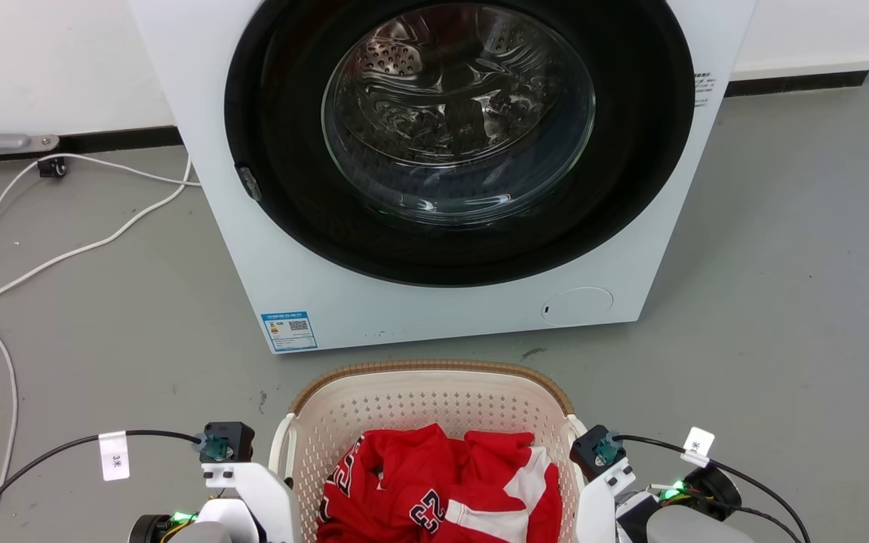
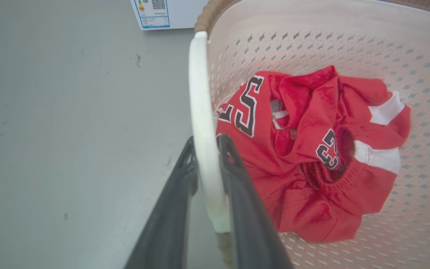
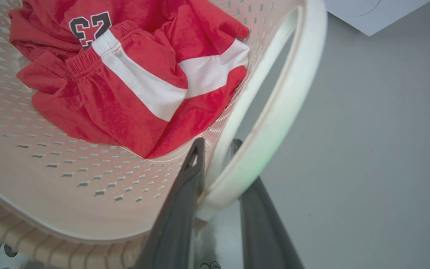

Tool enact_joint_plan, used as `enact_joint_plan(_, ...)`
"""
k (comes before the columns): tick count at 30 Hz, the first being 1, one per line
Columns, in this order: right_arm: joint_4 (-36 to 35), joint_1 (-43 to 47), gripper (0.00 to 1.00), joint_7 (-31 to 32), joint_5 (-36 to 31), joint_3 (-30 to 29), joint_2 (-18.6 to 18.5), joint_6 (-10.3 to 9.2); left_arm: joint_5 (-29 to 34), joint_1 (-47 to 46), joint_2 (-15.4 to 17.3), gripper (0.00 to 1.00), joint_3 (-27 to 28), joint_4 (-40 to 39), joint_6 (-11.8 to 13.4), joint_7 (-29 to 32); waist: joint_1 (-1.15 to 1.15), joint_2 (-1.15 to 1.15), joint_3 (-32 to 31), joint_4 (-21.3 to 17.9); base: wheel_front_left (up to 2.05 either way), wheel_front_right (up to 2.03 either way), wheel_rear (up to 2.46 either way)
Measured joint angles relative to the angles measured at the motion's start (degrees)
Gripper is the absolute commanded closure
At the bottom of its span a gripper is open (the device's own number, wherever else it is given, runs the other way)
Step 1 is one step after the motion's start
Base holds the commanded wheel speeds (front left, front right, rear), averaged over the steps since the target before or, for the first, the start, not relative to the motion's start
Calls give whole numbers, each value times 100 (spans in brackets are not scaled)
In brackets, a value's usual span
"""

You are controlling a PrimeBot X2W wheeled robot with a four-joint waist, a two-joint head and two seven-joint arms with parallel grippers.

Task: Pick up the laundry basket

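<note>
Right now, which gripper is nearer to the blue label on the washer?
Left. The left gripper holds the laundry basket's left handle, on the blue label's side of the washer; the right gripper holds the right handle, across the basket from it.

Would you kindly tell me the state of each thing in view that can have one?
laundry basket: upright, holding clothes.
red clothes: crumpled inside the basket.
washer door: shut.
left end effector: closed around the left handle.
right end effector: closed around the right handle.
white cable: lying loose on the floor.
</note>
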Motion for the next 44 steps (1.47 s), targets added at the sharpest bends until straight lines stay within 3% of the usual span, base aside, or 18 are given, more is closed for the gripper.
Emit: enact_joint_plan(44, -7, 17, 100, 25, -49, 1, 3, 0, -347, 16, 54, 100, -339, 0, 0, 0, 0, 0, -3, 4, 0, 0, 0)
